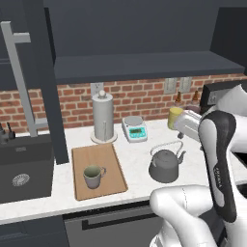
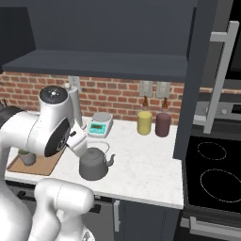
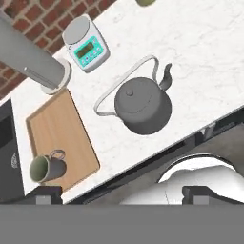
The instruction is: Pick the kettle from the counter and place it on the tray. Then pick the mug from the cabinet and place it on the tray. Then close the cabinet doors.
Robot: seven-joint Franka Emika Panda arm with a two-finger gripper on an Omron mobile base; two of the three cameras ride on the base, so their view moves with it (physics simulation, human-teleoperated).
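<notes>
I hover above the squat dark grey metal kettle [image 3: 143, 106], lining up; grey mug [image 3: 46, 167] sits on the wooden tray [image 3: 62, 138]; the gripper's [image 3: 122, 195] spread I cannot tell.

I see a tall silver cylinder [image 1: 102, 117] by the brick wall [image 1: 140, 99]. A small white scale [image 1: 134, 128] sits just beside it. A yellow can [image 2: 144, 122] and a maroon can [image 2: 163, 124] stand side by side. There is a black sink [image 1: 24, 169] at one end and a black stove [image 2: 214, 176] at the other.
</notes>
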